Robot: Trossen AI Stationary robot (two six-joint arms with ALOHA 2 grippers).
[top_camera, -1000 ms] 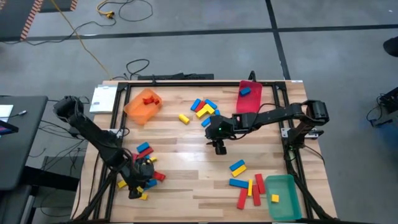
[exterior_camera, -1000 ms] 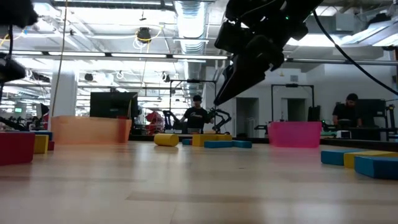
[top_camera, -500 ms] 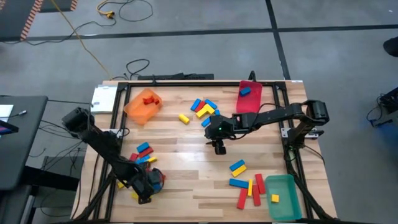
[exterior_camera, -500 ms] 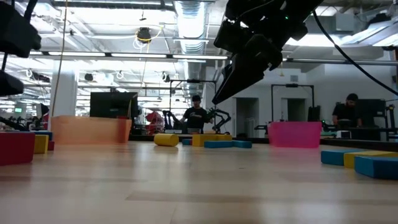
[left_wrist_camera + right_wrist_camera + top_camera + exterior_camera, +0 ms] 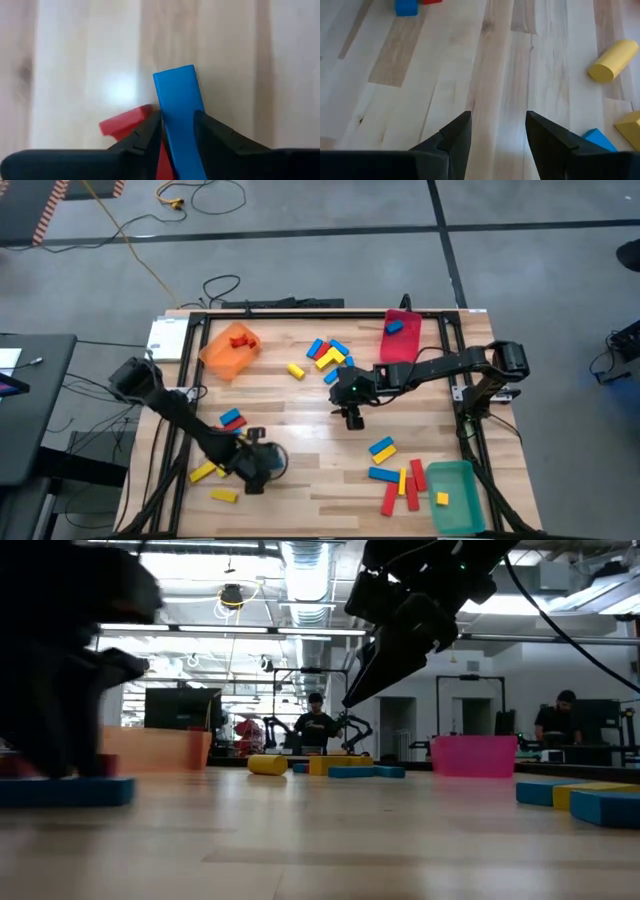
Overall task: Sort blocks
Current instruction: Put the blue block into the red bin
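With my left tool point(image 5: 177, 131) clamped on a blue block point(image 5: 179, 112) at the lower left of the high view, I am in the carrying step of sorting. A red block point(image 5: 126, 122) is sitting just beside it. My right tool point(image 5: 495, 131) is hanging open and empty mid-frame. Next I judge the blue block needs moving to the red bin point(image 5: 400, 340) at upper right, where 1 blue piece already lies.

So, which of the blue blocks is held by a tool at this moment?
The blue block pinched between the fingers of the left tool, near the table's front left. A red block lies beside it. All other blue blocks lie free on the table or in the red bin.
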